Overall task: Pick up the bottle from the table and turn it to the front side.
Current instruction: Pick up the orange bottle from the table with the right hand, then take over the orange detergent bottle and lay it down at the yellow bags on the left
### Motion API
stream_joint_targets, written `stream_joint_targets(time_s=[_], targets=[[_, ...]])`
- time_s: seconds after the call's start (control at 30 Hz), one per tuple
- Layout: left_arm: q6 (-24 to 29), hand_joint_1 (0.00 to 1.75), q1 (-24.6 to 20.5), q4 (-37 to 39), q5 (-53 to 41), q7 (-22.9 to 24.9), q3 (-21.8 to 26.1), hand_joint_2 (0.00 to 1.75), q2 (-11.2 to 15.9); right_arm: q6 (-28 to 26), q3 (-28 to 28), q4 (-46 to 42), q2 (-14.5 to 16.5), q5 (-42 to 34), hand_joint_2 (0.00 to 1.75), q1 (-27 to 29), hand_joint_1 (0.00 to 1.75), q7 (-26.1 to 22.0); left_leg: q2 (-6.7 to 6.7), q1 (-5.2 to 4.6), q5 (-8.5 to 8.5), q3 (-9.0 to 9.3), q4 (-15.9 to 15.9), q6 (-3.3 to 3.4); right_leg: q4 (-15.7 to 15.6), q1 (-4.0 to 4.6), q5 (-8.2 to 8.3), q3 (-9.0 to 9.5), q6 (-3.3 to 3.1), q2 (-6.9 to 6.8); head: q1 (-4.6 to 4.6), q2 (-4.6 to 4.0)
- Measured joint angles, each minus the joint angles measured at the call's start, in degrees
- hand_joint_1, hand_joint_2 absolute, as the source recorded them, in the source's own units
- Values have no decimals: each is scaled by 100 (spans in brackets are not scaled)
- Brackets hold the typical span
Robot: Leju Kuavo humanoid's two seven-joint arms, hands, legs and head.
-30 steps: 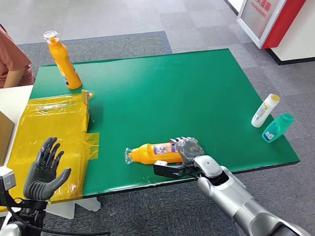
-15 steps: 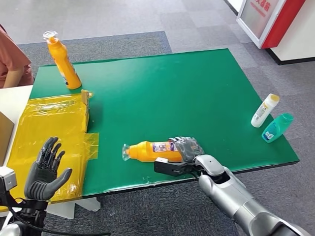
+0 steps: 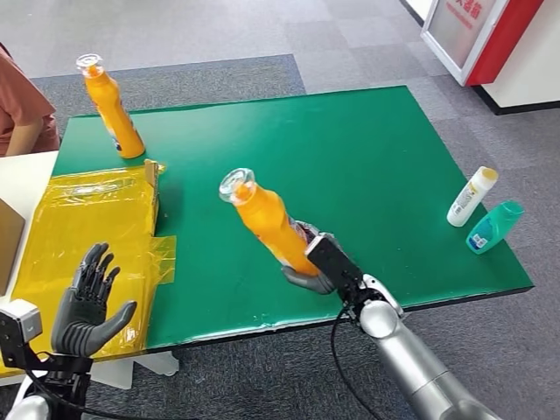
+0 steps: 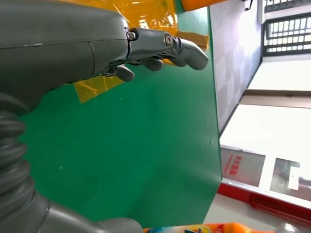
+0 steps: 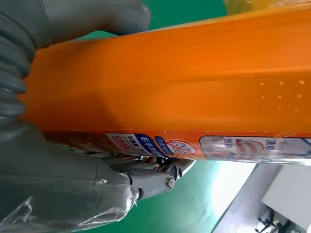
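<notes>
My right hand (image 3: 316, 262) grips an orange bottle (image 3: 268, 220) by its lower body and holds it lifted off the green table (image 3: 370, 166), tilted with its clear cap up and to the left. Close up, the right wrist view shows the bottle's orange side (image 5: 176, 77) and a strip of printed label, with my fingers (image 5: 154, 172) wrapped under it. My left hand (image 3: 89, 302) hovers open, fingers spread, above the yellow sheet (image 3: 93, 227) at the table's left end; in the left wrist view the left hand (image 4: 154, 46) holds nothing.
A second orange bottle (image 3: 112, 107) stands at the table's far left corner. A white bottle (image 3: 472, 196) and a teal bottle (image 3: 493, 227) stand near the right edge. A person's sleeve (image 3: 23, 105) shows at the far left. A red-and-white sign (image 3: 475, 31) stands far right.
The bottle lay flat on the table in my right hand's grip; now it is raised and tilted cap-up. My right wrist has rotated. My left hand has barely shifted.
</notes>
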Motion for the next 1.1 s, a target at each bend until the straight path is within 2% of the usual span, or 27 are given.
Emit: stream_joint_targets(time_s=[0.13, 0.23, 0.53, 0.7, 1.1], targets=[[99, 0, -187, 114, 1, 0, -85, 175, 27, 20, -219, -98, 113, -695, 175, -28, 175, -119, 0, 0, 1, -1, 0, -1, 0, 0, 1, -1, 0, 0, -1, 0], [116, 0, -492, 286, 23, 41, -259, 175, 39, -19, -277, -131, 232, -978, 175, -136, 175, -181, 0, 0, 8, -3, 0, -4, 1, 1, 6, -3, 0, 0, 0, 0], [182, 0, -1478, 720, 169, 349, -1126, 175, 31, -258, -116, -22, 512, -1104, 175, -609, 175, -202, 0, 0, 19, -8, 0, -6, 2, 1, 18, -9, -1, -1, 0, 0], [190, 0, -2032, 915, 378, 560, -1696, 175, -89, -309, 65, 73, 630, -1198, 175, -864, 175, -232, -1, 0, 20, -10, 0, -5, 2, 0, 21, -9, 1, 0, 0, 0], [234, 0, -2643, 997, 632, 737, -2548, 175, -244, -469, 531, 212, 740, -971, 175, -964, 175, -420, 0, 0, 20, -11, 0, -5, 3, 0, 20, -12, 1, 0, -1, 0]])
